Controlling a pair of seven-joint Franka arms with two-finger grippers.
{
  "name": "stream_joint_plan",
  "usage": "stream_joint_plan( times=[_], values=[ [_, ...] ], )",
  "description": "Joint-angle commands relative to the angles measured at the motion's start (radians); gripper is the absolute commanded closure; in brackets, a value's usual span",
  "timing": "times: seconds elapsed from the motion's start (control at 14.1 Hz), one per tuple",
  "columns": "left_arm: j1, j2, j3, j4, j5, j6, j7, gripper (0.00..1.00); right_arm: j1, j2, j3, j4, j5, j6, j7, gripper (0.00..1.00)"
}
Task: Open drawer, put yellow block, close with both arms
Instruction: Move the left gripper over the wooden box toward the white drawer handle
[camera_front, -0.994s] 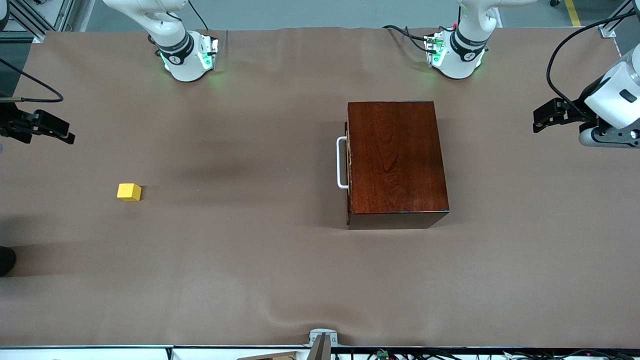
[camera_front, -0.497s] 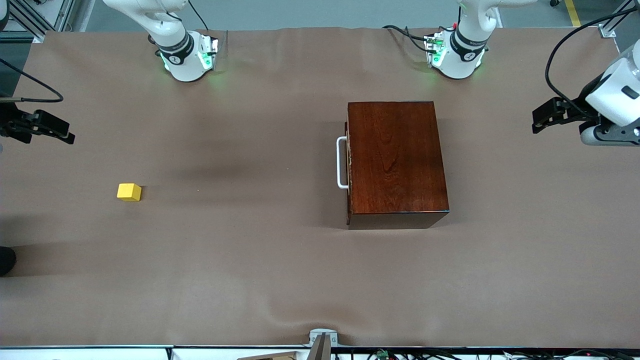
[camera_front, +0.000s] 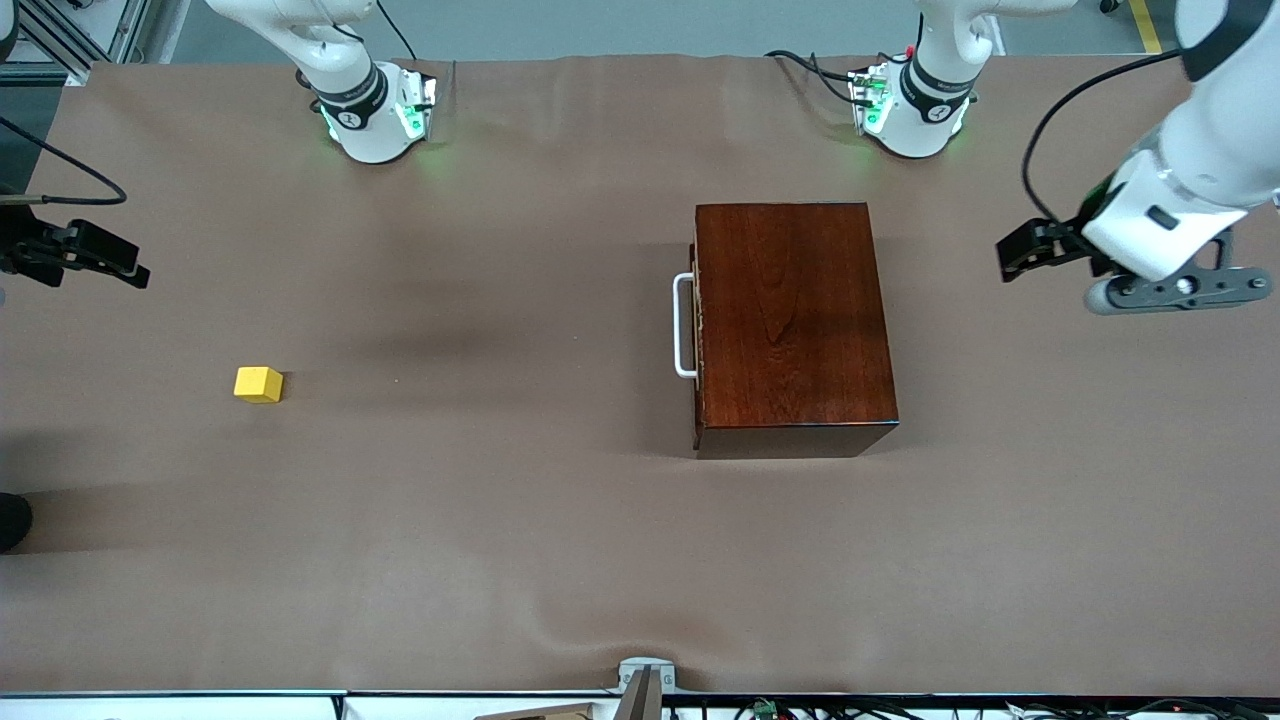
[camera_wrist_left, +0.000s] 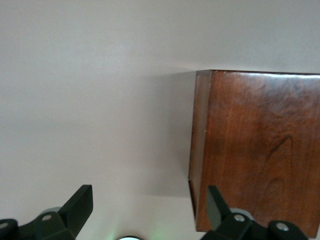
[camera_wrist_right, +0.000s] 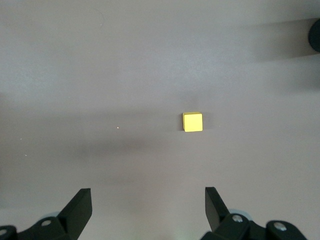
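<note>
The dark mahogany box (camera_front: 790, 325) stands on the table toward the left arm's end. Its drawer is shut, and the white bar handle (camera_front: 684, 325) faces the right arm's end. The yellow block (camera_front: 258, 384) lies on the cloth toward the right arm's end. My left gripper (camera_front: 1008, 262) is open and empty, in the air over the cloth beside the box's handleless end. The left wrist view shows that gripper (camera_wrist_left: 150, 205) and the box (camera_wrist_left: 260, 150). My right gripper (camera_front: 138, 275) is open and empty, over the table's edge at its own end. The right wrist view shows the right gripper (camera_wrist_right: 148, 205) and the block (camera_wrist_right: 192, 121).
A brown cloth (camera_front: 500, 540) covers the table. A dark round thing (camera_front: 12, 520) sits at the table's edge at the right arm's end, nearer to the front camera than the block. A grey bracket (camera_front: 645, 678) sits at the near edge.
My left arm has swung its gripper toward the box. The right arm, the block and the box have not moved.
</note>
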Motion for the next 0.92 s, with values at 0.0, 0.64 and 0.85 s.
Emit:
stream_joint_plan(
  times=[0.0,0.64,0.85],
  values=[
    [-0.049,0.05,0.001,0.062,-0.002,-0.018,-0.1,0.0,-0.017,-0.012,0.012,-0.003,0.001,-0.002,0.003,0.0],
    [-0.2,0.158,0.004,0.155,0.003,-0.018,-0.367,0.0,-0.018,-0.012,0.012,-0.003,0.001,-0.002,0.002,0.0],
    [-0.227,0.189,0.004,0.183,0.003,-0.012,-0.416,0.0,-0.018,-0.012,0.012,-0.003,0.001,-0.002,0.002,0.0]
  ],
)
